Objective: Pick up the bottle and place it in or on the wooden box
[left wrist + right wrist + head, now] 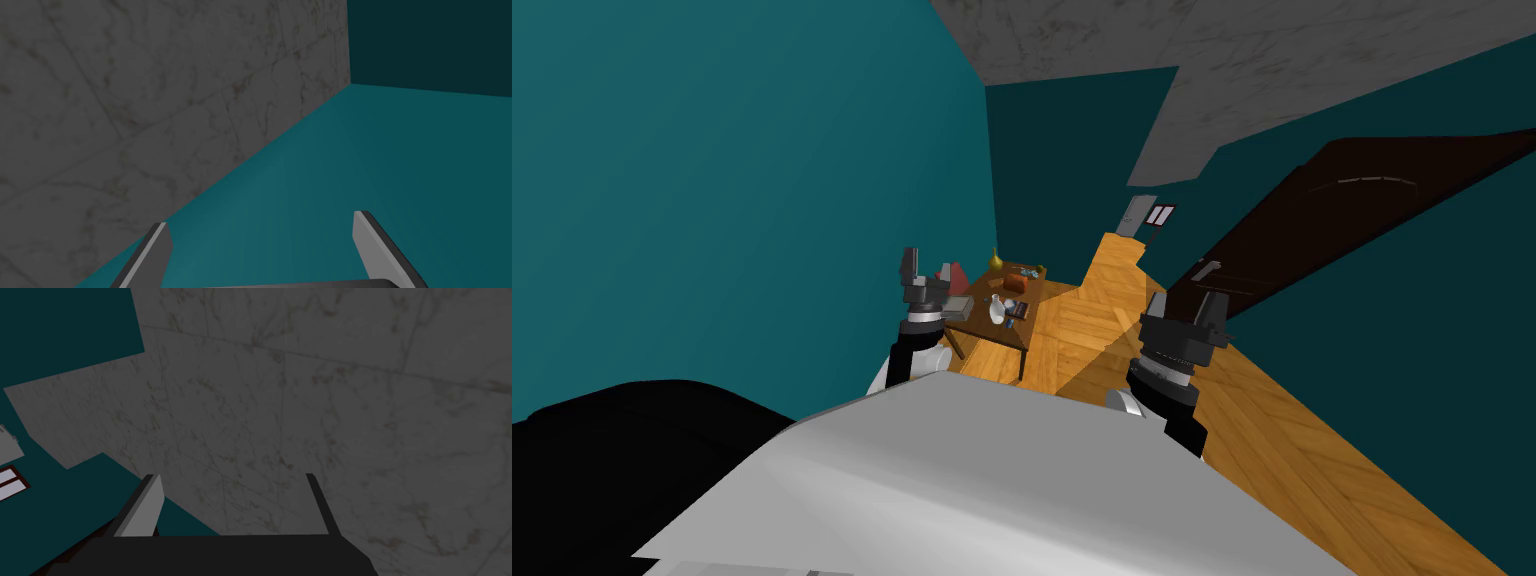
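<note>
White bottle [997,310] is seen standing on wooden table [978,326], well ahead of fingers of left gripper [262,225] and right gripper [232,478]. Both are held spread wide, nothing gripped or touched.

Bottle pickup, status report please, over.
Left tool open, right tool open, both empty. White bottle upright on the wooden table ahead, likely out of reach. Small dark item close beside it.
</note>
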{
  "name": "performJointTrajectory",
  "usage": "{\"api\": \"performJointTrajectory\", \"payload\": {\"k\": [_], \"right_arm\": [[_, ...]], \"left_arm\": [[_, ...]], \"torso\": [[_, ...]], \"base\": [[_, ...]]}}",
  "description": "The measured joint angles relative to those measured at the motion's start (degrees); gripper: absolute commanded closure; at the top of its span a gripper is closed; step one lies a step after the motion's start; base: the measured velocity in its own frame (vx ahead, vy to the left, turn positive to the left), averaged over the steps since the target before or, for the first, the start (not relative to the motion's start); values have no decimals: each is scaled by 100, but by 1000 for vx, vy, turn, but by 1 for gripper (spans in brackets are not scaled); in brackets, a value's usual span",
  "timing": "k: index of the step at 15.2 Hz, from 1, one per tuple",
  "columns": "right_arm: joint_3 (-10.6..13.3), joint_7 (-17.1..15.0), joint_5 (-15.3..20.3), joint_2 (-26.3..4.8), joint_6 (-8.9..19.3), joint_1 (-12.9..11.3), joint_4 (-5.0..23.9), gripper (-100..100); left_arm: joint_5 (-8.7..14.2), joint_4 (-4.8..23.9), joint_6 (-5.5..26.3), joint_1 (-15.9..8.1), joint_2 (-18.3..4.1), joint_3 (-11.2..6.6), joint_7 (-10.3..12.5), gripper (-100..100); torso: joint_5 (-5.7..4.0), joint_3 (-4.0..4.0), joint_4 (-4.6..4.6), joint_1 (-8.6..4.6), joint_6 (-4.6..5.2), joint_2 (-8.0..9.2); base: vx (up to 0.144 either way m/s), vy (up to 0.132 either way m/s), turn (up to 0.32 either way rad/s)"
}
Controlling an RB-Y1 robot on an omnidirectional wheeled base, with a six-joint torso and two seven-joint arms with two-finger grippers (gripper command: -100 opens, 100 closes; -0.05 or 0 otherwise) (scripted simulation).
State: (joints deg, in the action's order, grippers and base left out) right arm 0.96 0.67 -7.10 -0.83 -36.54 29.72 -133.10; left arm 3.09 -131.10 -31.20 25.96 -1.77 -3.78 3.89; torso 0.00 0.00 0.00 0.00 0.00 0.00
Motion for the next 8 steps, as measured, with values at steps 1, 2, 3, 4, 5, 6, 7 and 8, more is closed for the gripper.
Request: {"api": "performJointTrajectory", "payload": {"k": [1, 2, 3, 4, 5, 6, 7, 8], "right_arm": [[0, 0, 0, 0, 0, 0, 0, 0], [0, 0, 0, 0, 0, 0, 0, 0], [0, 0, 0, 0, 0, 0, 0, 0], [0, 0, 0, 0, 0, 0, 0, 0], [0, 0, 0, -1, 0, 0, 0, 0], [-1, 0, 0, -1, 0, 0, 0, 0], [-1, 0, 0, -1, 0, 0, 0, 0], [-1, 0, 0, -1, 0, 0, 0, 0]], "left_arm": [[-27, 26, 4, -13, -84, 22, -7, -100], [-82, 97, 14, -67, -190, 69, -33, -100], [-141, 193, 8, -115, -301, 119, -63, -100], [-200, 258, 0, -130, -425, 167, -86, -100], [-275, 336, 28, -203, -543, 226, -119, -100], [-364, 409, 57, -248, -662, 303, -160, -100], [-428, 511, 41, -282, -735, 363, -197, -100], [-482, 604, 23, -321, -833, 400, -219, -100]], "torso": [[1, 1, 0, 4, 0, 1], [2, 1, 0, 10, 1, 3], [3, 2, 1, 15, 1, 4], [4, 3, 1, 19, 0, 6], [5, 4, 1, 23, 1, 7], [6, 6, 2, 27, 1, 11], [7, 6, 2, 28, 0, 11], [6, 5, 2, 28, 0, 9]], "base": [[-16, 30, 0], [-19, 39, -5], [-21, 45, -5], [-27, 55, 2], [-37, 62, -1], [-30, 62, -2], [-22, 58, -2], [-21, 61, -1]]}}
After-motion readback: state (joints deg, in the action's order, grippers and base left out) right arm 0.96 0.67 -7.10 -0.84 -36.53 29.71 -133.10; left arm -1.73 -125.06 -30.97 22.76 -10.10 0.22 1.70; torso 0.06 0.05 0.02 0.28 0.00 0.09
